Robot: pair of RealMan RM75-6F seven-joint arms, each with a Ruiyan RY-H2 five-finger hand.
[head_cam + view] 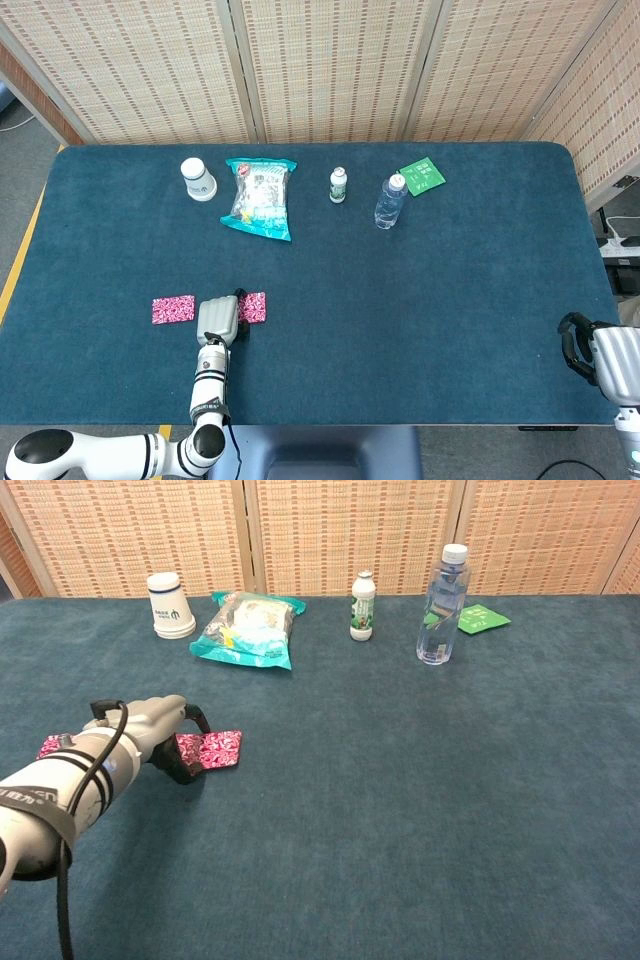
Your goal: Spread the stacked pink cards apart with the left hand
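a: item one, pink cards. where do they lie?

b: two pieces show, near the front-left part of the worktop. the left pink card lies flat and alone, toward the left edge. the right pink card lies just beside the left hand, partly under its fingers. the two cards are apart, with the hand between them.

a: item two, left hand. state?

b: it rests palm down on the worktop, fingers curled down at the near edge of the right pink card. they seem to press or touch it, not lift it; a true grip cannot be told from these views.

a: item three, right hand?

b: right hand sits at the front-right corner, well apart from the cards, fingers curled in and holding nothing.

a: item four, other stock?

b: along the back edge: white cup, snack bag, small bottle, water bottle, green packet. none near the work.

a: item five, handling note?

b: judged nearly done. keep light downward pressure, slide flat along the cloth, and avoid curling the card's edge. check that no further card hides under the palm before lifting off.
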